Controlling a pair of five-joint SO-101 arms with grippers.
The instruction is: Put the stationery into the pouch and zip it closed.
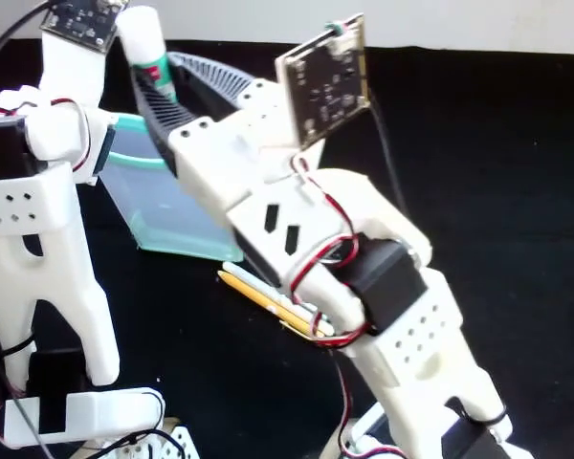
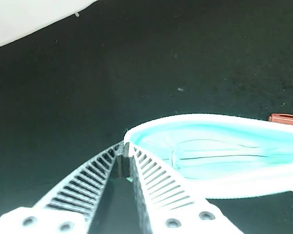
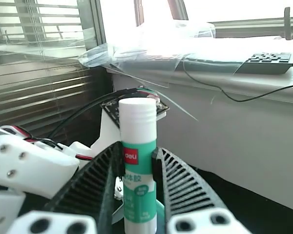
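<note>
Right end effector [image 3: 138, 155] pinching glue stick [image 3: 136, 117] upright, raised near pouch [image 2: 210, 156]; left end effector [image 2: 125, 150] pressed together on pouch rim; loading step, judged early; next: lower stick into open mouth, release; pencils [image 1: 258, 297] wait on desk [image 1: 517, 191].

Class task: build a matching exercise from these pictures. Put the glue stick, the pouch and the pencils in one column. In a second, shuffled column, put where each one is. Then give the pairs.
Column 1
1. glue stick
2. pouch
3. pencils

Column 2
A. lying on the table
B. upright in the right gripper
C. open, rim pinched by the left gripper

Pairs: 1-B, 2-C, 3-A
</note>
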